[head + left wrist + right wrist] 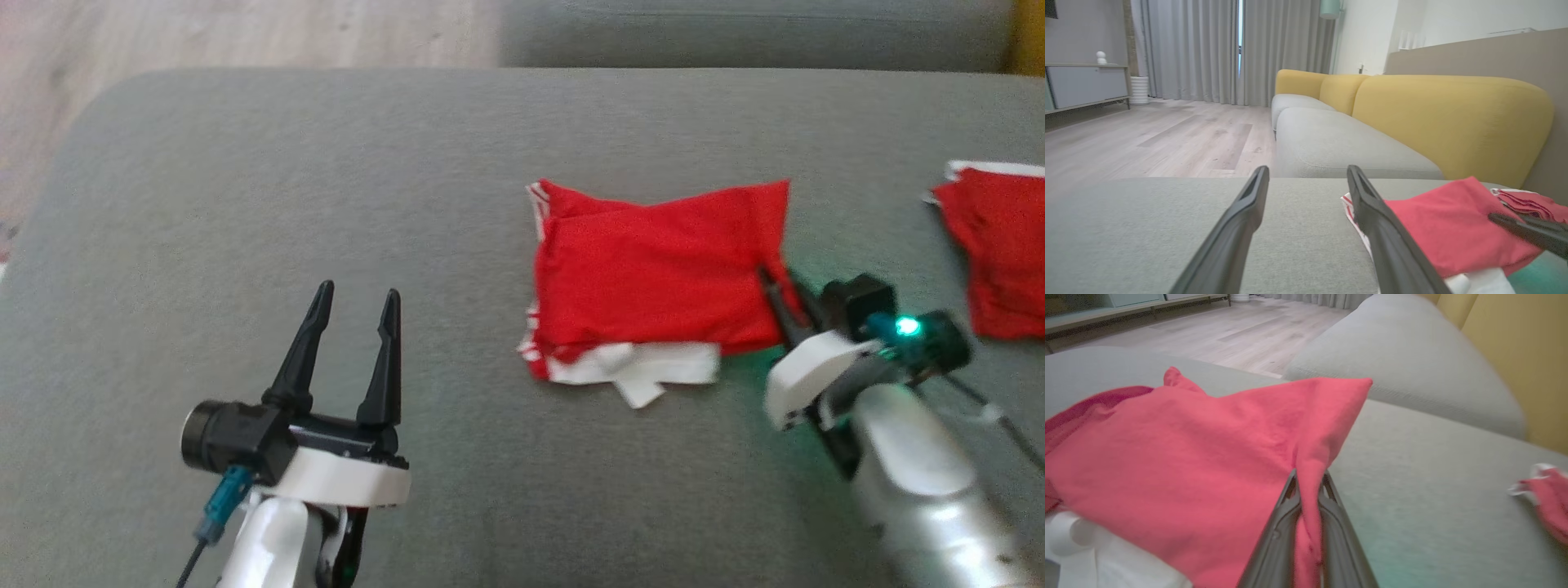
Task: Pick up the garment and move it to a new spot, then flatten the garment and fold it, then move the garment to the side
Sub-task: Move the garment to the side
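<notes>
A folded red garment [653,278] with white trim lies on the grey sofa seat [326,204], right of the middle. My right gripper [775,282] is shut on its right edge, and the red cloth [1208,465] is pinched between the two dark fingers [1278,535], with a fold rising from them. My left gripper [355,306] hovers open over bare cushion to the garment's left, holding nothing. In the left wrist view the garment [1445,228] lies just beyond the right finger [1384,228], and the right gripper's fingers [1527,230] reach in from the right.
A second red and white garment [1000,253] lies at the far right of the seat. Yellow backrest cushions [1449,118] stand behind another grey seat [1339,143]. Wooden floor [204,41] lies past the cushion's far left edge.
</notes>
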Tool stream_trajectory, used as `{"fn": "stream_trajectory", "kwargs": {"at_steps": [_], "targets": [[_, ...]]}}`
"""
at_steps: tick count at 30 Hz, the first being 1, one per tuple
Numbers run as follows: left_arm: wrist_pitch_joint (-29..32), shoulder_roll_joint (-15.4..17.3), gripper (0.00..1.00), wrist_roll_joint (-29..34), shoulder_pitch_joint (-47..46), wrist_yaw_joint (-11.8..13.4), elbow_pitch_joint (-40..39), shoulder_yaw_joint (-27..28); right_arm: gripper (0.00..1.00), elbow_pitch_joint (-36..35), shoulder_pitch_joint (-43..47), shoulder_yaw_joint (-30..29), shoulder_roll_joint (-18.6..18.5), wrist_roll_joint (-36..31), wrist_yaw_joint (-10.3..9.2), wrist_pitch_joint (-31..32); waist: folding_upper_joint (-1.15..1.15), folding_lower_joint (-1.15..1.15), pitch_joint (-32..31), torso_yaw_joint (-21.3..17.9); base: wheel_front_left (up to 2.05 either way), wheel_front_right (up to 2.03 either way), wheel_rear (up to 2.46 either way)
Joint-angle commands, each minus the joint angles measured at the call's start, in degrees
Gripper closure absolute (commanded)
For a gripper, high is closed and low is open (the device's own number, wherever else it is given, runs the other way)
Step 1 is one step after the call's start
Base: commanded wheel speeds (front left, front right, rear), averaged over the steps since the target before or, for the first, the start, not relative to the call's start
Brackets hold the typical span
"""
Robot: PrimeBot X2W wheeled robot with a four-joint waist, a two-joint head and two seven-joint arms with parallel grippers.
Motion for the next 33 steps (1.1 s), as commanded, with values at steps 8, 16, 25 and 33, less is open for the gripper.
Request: {"fn": "stream_trajectory", "kwargs": {"at_steps": [8, 16, 25, 33], "targets": [[-0.3, 0.3, 0.00, -0.1, -2.2, 0.8, -3.5, 0.8, 1.00, -7.0, -6.4, 6.4, -12.0, -0.7, -0.05, 1.5, 0.00, 0.00, 1.1, -9.5, 0.00, 0.00, 0.00], [-0.3, 0.3, 0.00, 0.2, -7.0, 0.4, -4.2, -1.5, 1.00, -9.1, -12.2, 9.9, -25.8, 3.8, -0.05, 5.6, 0.00, 0.00, 7.4, -13.2, 0.00, 0.00, 0.00], [-0.3, 0.3, 0.00, 1.2, -10.9, -0.3, -3.3, -1.8, 1.00, -3.7, -14.9, 3.6, -32.6, 4.7, -0.05, 7.8, 0.00, 0.00, 13.0, -12.8, 0.00, 0.00, 0.00], [-0.3, 0.3, 0.00, 1.5, -12.1, -0.6, -2.8, -1.0, 0.00, 1.6, -15.8, -3.5, -30.8, 2.2, -0.05, 8.8, 0.00, 0.00, 14.4, -12.0, 0.00, 0.00, 0.00]]}}
